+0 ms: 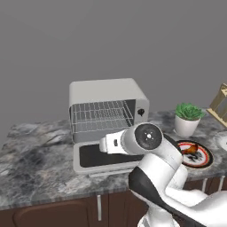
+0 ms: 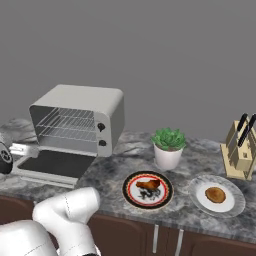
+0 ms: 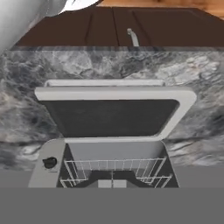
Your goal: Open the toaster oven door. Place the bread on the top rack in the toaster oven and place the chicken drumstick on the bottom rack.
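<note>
The toaster oven (image 1: 106,95) (image 2: 82,107) stands at the counter's left with its door (image 1: 95,157) (image 2: 52,164) (image 3: 109,116) folded down flat. Inside, the top rack (image 1: 102,111) (image 2: 67,119) sits above the bottom rack (image 1: 102,125) (image 2: 65,134), and both are bare. My gripper (image 1: 110,144) (image 2: 22,149) hovers over the lowered door; its fingers are hidden, so its state is unclear. The bread (image 2: 215,194) lies on a pale plate at the right. The chicken drumstick (image 1: 190,150) (image 2: 148,185) rests on a red-rimmed plate.
A potted plant (image 1: 188,117) (image 2: 168,147) stands behind the red-rimmed plate (image 2: 165,192). At the far right is a knife block (image 2: 242,150) (image 1: 219,104). My arm's elbow (image 1: 148,137) hangs in front of the oven. Dark cabinets run below the marble counter (image 1: 31,164).
</note>
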